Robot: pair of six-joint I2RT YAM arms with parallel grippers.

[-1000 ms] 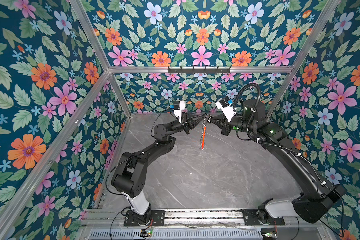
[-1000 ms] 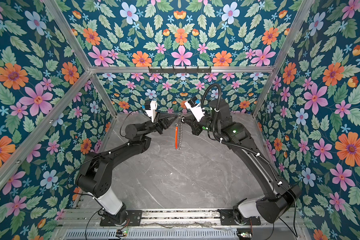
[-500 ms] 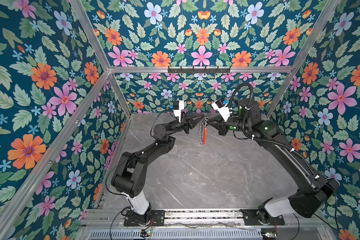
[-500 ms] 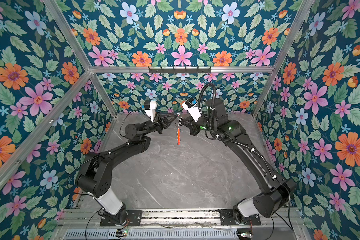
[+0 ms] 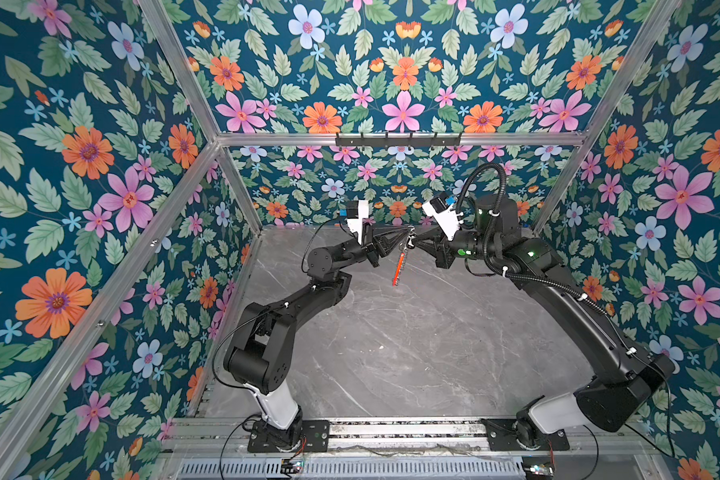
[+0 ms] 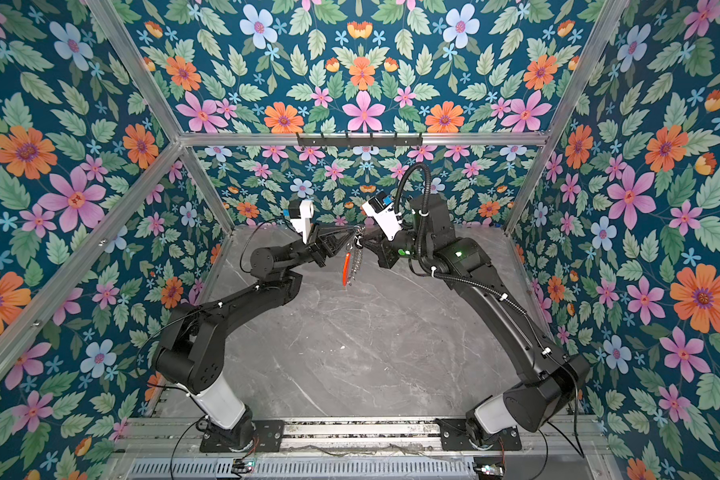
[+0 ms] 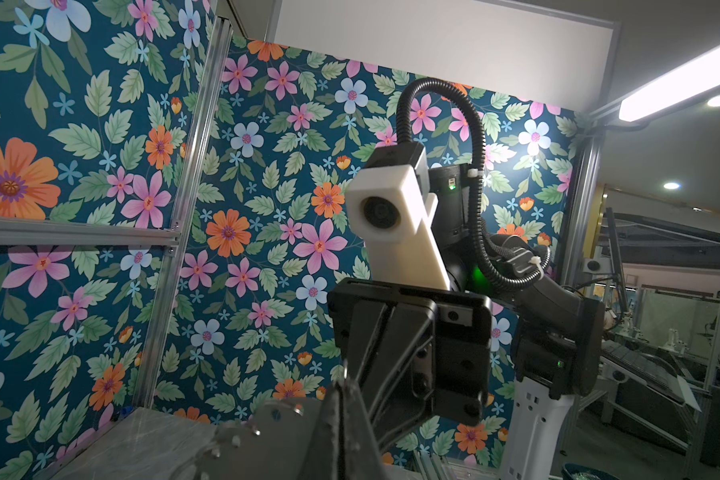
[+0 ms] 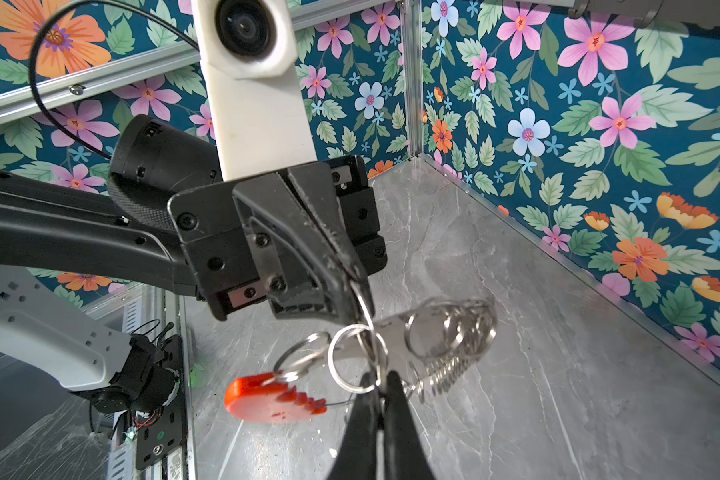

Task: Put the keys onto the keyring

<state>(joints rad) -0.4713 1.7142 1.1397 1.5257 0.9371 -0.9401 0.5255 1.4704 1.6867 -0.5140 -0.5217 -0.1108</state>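
Now right end effector sits closer in than a second ago, tip to tip with left end effector. Both clamped on keyring, held aloft, red piece dangling. Key not discernible; threading probably underway. Open room above worktop; back wall nearest

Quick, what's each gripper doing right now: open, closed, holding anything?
Left gripper: closed, pinching a ring of the keyring.
Right gripper: closed on the keyring too.
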